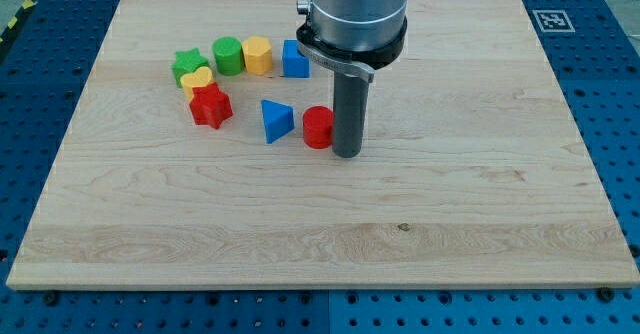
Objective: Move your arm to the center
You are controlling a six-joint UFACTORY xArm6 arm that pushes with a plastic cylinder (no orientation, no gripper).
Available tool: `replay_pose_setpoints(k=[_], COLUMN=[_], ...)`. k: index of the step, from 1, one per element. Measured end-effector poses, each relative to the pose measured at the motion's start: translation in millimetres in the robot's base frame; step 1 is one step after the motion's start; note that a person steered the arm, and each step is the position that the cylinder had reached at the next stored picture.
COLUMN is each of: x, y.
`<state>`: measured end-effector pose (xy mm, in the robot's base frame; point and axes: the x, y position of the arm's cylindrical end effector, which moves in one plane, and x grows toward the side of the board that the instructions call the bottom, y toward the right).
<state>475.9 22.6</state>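
Note:
My tip (346, 154) rests on the wooden board near its middle, just to the right of a red cylinder (317, 127), close to it or touching it. A blue triangular block (276, 120) lies left of the red cylinder. Further left is a red star (210, 106). Above it sit a yellow heart (197, 80) and a green star (187, 63). Along the top of the group stand a green cylinder (228, 55), a yellow block (258, 55) and a blue block (294, 60), which is partly behind the arm's body.
The wooden board (480, 194) lies on a blue perforated table. A black-and-white marker tag (550, 19) sits at the board's top right corner. The arm's grey body (357, 19) hangs over the board's top middle.

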Motion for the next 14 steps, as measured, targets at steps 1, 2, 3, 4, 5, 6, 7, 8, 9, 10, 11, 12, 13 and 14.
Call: replay_pose_setpoints(k=[1,2,3,4,5,6,7,8,9,10,11,12,13,14], x=[-9.9,-11.6,-7.6,27.9,37.9,37.5,37.5,25.6,4.8,4.4,4.3,5.4,7.0,23.0], y=[-6.7,-9.1,-8.3,6.8,26.3,27.9,27.9,3.5,-44.5,-94.1,-129.7,-138.7,-127.8,-89.8])
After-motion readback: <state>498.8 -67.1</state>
